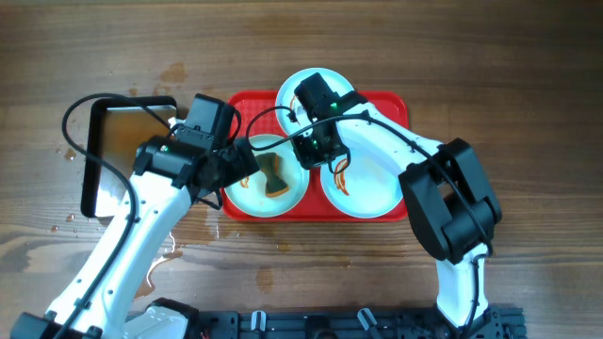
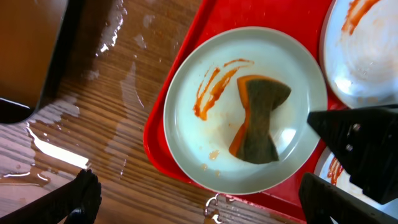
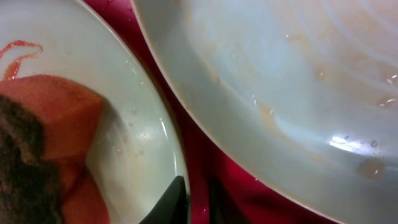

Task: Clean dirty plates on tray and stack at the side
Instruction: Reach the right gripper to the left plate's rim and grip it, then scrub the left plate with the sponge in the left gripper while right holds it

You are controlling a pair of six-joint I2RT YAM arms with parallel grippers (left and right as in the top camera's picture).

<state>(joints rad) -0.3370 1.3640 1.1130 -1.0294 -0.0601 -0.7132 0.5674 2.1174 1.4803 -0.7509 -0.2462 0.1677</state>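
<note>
Right wrist: our right gripper (image 3: 198, 200) nearly closed astride the sponge plate (image 3: 137, 140) rim, hold unclear, left gripper (image 2: 214, 199) agape; we should pinch squarely.

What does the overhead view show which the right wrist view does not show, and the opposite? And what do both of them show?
Only the overhead: the left arm, the right arm, the black-rimmed pan and the wooden table. Only the right wrist: small droplets and faint smears on a second plate. Both: the sponge, its plate and the red tray.
</note>
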